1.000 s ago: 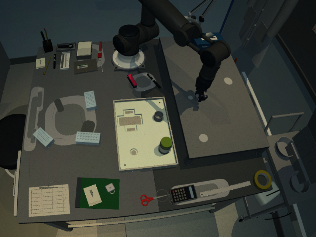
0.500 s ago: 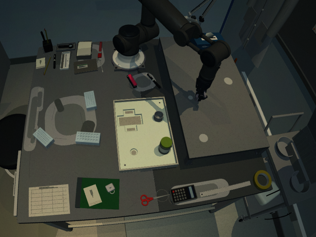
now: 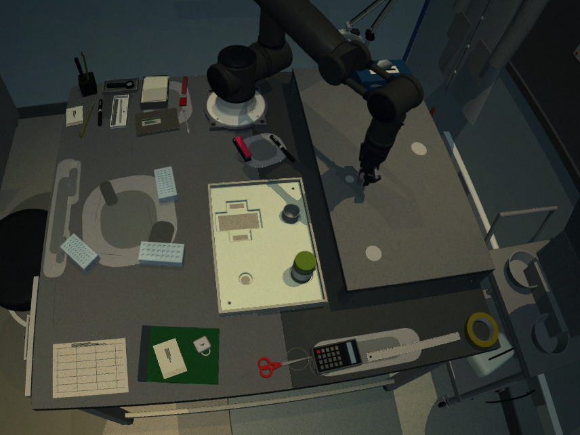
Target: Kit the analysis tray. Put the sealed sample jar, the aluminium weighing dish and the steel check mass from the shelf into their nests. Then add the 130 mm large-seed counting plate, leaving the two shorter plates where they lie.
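The steel check mass [image 3: 367, 179] sits on the raised shelf [image 3: 398, 187], small and mostly hidden between my fingers. My gripper [image 3: 368, 180] points down on it, closed around it. On the cream tray [image 3: 264, 243] to the left, the green-lidded sample jar [image 3: 303, 267] stands in its nest at the near right and the aluminium weighing dish [image 3: 291, 213] sits at the far right. A small round nest [image 3: 245, 279] near the tray's front edge is open, as is a cross-shaped plate nest [image 3: 238, 221]. Three pale counting plates [image 3: 161, 253] [image 3: 166, 184] [image 3: 79, 251] lie on the table to the left.
The arm's base [image 3: 235, 108] stands behind the tray. A red marker [image 3: 242, 148] and a black pen [image 3: 282, 148] lie beyond the tray. A calculator [image 3: 336, 356], ruler, scissors [image 3: 269, 366] and tape roll [image 3: 481, 329] line the front edge.
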Motion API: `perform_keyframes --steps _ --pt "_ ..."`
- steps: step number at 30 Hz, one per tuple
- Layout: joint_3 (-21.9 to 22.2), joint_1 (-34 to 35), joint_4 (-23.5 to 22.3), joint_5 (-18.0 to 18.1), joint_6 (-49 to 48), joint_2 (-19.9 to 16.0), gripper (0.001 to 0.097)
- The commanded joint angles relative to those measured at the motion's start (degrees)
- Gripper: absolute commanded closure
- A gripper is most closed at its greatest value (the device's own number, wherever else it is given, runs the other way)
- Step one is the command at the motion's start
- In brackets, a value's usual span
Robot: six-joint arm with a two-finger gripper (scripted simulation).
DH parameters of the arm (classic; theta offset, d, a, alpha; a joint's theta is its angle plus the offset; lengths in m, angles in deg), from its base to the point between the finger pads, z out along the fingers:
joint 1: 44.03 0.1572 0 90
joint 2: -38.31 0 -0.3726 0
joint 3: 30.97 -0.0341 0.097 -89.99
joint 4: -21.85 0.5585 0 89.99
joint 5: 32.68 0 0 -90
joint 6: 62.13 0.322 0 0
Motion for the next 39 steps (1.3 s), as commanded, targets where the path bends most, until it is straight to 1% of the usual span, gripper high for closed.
perform_keyframes --steps 1,9,27,39 --pt "0.06 0.00 -0.01 -0.02 0.00 0.02 0.0901" --pt "1.01 0.00 0.00 -1.20 0.00 0.33 0.0901" --pt "5.45 0.00 0.00 -6.46 0.00 1.15 0.0901" --pt "6.03 -0.01 0.00 -7.11 0.00 1.20 0.0901"
